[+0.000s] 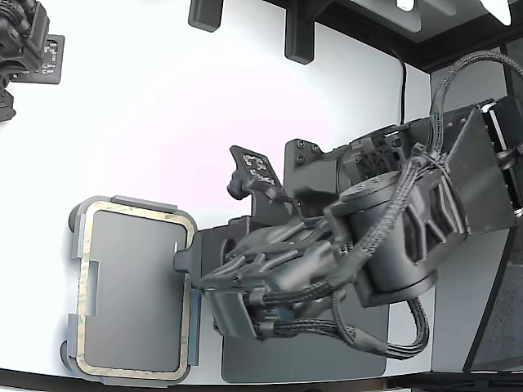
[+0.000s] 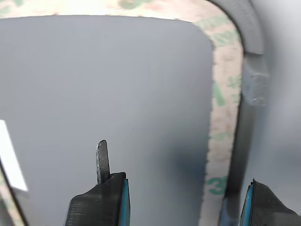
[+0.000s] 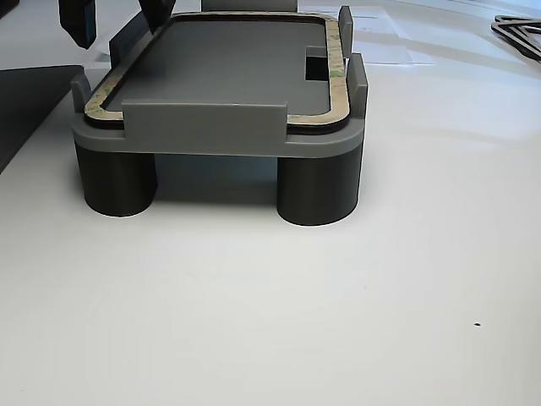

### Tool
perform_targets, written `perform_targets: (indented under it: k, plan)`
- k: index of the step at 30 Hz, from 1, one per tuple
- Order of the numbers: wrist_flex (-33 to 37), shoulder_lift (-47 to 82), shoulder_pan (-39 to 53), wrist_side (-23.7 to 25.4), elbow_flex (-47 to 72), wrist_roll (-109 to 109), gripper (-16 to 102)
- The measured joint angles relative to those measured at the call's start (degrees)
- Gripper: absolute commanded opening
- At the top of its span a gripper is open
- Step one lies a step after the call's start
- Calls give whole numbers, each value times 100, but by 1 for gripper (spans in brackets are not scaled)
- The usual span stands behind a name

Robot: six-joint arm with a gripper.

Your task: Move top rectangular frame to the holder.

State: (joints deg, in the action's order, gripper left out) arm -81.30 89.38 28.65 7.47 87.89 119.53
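Observation:
The top rectangular frame, a thin tan-olive outline, lies flat inside the holder, a light grey tray with raised edge tabs. In the other view the holder stands on dark round legs and the frame rests along its rim. My gripper hovers at the holder's side nearest the arm, open. In the wrist view my gripper straddles one long side of the frame and the holder's wall, touching neither. In the other view my gripper sits just above the far left edge.
A dark grey flat mat lies under the arm beside the holder and also shows as a mat in the other view. A tagged black camera mount sits on my arm's wrist. A second arm sits far left. Another frame lies far right.

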Motion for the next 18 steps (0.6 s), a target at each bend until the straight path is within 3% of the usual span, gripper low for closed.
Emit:
perform_targets:
  k: [3,6,15,18]
  plan:
    - [-193,193,35,378,-387,-220,100]
    - [132,703,44,729,-369,-703,100]
    - [1292,2654,-255,1960,1380,-4605,97]
    - [1687,3595,-589,1978,2250,-6267,97]
